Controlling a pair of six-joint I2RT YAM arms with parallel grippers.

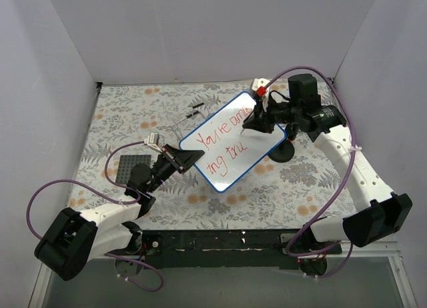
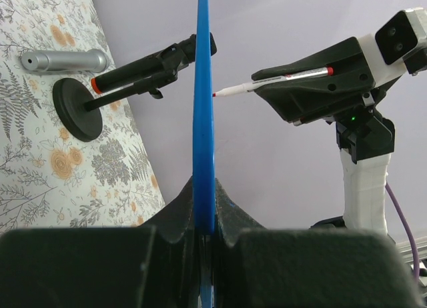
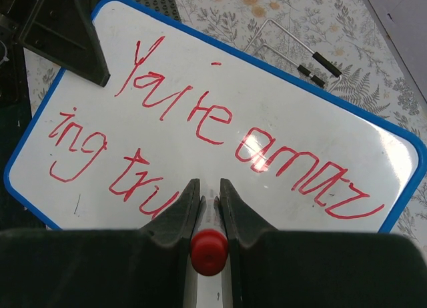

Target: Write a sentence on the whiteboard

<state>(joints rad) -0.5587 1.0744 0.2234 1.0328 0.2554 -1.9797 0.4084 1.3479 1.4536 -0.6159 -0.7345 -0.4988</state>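
Note:
The whiteboard [image 1: 230, 143], blue-rimmed, is held up tilted above the table. My left gripper [image 1: 189, 159] is shut on its lower left rim; the left wrist view shows the board edge-on [image 2: 202, 108] between the jaws of that gripper [image 2: 205, 215]. The sentence [image 3: 200, 121] in red reads "You're amaz" over "ing tru". My right gripper [image 3: 209, 188] is shut on a red-capped marker [image 3: 209, 250]. From the left wrist the marker [image 2: 280, 83] points at the board, its tip at or just off the writing face, after "tru".
A dark grey studded plate [image 1: 131, 169] lies left of the left arm. A black round-based stand [image 1: 280, 151] sits under the board's right end, with a silver cylinder [image 2: 63, 60] nearby. A bent wire piece [image 1: 190, 115] lies behind the board. White walls enclose three sides.

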